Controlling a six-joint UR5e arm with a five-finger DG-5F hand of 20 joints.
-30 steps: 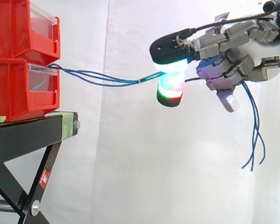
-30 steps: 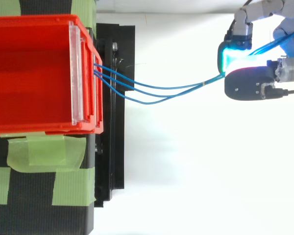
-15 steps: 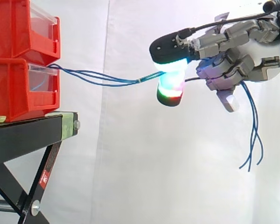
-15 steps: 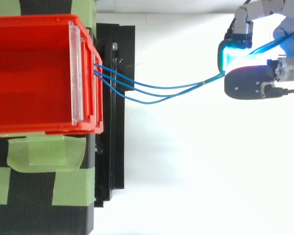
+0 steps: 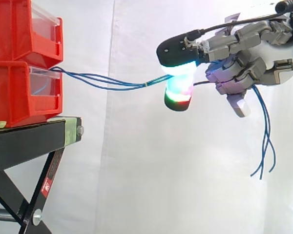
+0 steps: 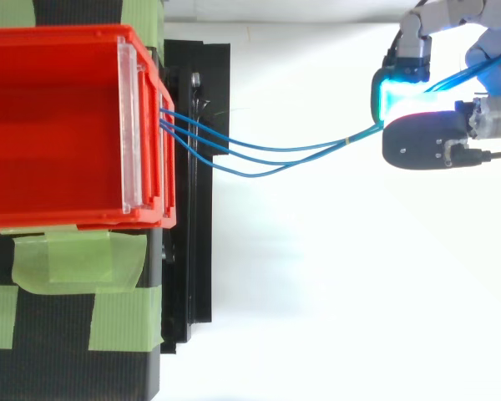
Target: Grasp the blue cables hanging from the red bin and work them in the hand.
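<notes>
Three thin blue cables (image 5: 112, 83) run from the front of the lower red bin (image 5: 19, 95) rightward into my hand (image 5: 244, 63). In the top view the blue cables (image 6: 267, 154) fan out at the bin (image 6: 58, 125) and meet at the hand (image 6: 422, 138). The hand is shut on them, pinching the bundle between the glowing fingertips (image 5: 178, 87). The loose cable ends (image 5: 266, 141) hang down behind the hand at the right. The span between bin and hand sags slightly.
Two red bins are stacked on a black stand (image 5: 29, 141) at the left, with green tape (image 6: 75, 259) on the stand top. A white curtain (image 5: 146, 170) hangs behind everything. Open room lies below the hand and the cables.
The hanging cable ends at the right have swung slightly. The hand and the stretched cables hold their place.
</notes>
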